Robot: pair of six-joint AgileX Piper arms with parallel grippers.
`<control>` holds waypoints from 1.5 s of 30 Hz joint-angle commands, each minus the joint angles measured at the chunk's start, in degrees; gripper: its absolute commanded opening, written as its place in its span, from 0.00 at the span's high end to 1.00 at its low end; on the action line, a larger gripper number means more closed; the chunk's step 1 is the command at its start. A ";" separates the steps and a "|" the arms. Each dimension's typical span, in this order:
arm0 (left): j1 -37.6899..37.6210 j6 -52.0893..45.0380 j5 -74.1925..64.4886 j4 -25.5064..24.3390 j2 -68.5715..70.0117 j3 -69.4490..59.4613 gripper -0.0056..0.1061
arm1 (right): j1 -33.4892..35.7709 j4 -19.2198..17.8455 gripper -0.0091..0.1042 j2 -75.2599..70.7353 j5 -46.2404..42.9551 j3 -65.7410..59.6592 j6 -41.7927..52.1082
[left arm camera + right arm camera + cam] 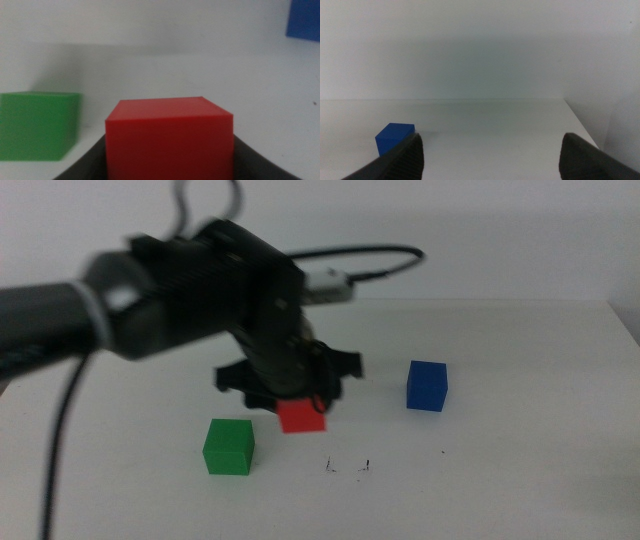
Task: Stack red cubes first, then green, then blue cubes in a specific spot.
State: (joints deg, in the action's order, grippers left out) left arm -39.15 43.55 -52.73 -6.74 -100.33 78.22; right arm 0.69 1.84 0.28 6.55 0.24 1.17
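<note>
The left gripper (300, 405) reaches in from the left side of the desk (520, 460) and holds the red cube (301, 417) between its jaws, near the middle of the scene. In the left wrist view the red cube (170, 137) fills the space between the two dark jaws, which press against its sides. The cube hangs clear above the desk.

The green cube (229, 447) sits on the desk to the left of the red cube and a little nearer, close by but apart from it. The blue cube (427, 385) stands to the right of the gripper and slightly farther back, clearly apart from the red cube.

The specific spot (347, 467), marked by two tiny black scribbles on the white surface, lies just nearer than the red cube and a little to its right; nothing stands on it.

The right gripper (490, 155) does not show in the middle view. In its own wrist view its jaws stand wide apart with nothing between them, and the blue cube (394, 138) shows beyond one jaw.
</note>
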 commanded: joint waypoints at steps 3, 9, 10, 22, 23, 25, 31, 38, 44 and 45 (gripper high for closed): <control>-2.40 1.46 2.10 0.14 -3.40 1.45 0.92 | -0.19 0.01 0.10 -0.28 -0.53 -0.24 0.15; -2.64 -0.86 4.61 5.17 -6.92 1.55 0.92 | -0.19 0.01 0.10 -0.28 -0.53 -0.24 0.15; -2.64 -1.00 4.61 5.51 -7.36 1.55 0.92 | -0.19 0.01 0.10 -0.28 -0.53 -0.24 0.15; -2.99 -2.57 7.07 5.02 -13.62 3.82 0.92 | -0.19 0.01 0.10 -0.28 -0.53 -0.24 0.15; -2.99 -2.99 8.06 5.27 -14.24 3.82 0.92 | -0.19 0.01 0.10 -0.28 -0.53 -0.24 0.15; -3.12 -3.21 8.67 5.27 -14.78 3.82 0.92 | -0.19 0.01 0.10 -0.28 -0.53 -0.24 0.15; -3.12 -4.68 10.27 6.26 -15.89 3.82 0.92 | -0.19 0.01 0.10 -0.28 -0.53 -0.24 0.15; -3.12 -7.30 9.58 7.23 -16.52 3.82 0.87 | -0.19 0.01 0.10 -0.28 -0.53 -0.24 0.15; -3.12 -7.66 9.77 8.32 -16.52 3.82 0.68 | -0.19 0.01 0.10 -0.28 -0.53 -0.24 0.15; -3.12 -7.66 10.08 8.66 -16.52 3.82 0.63 | -0.19 0.01 0.10 -0.28 -0.53 -0.24 0.15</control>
State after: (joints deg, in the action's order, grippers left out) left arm -41.85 36.01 -43.32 0.42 -116.51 81.94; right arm 0.69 1.84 0.28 6.55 0.24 1.17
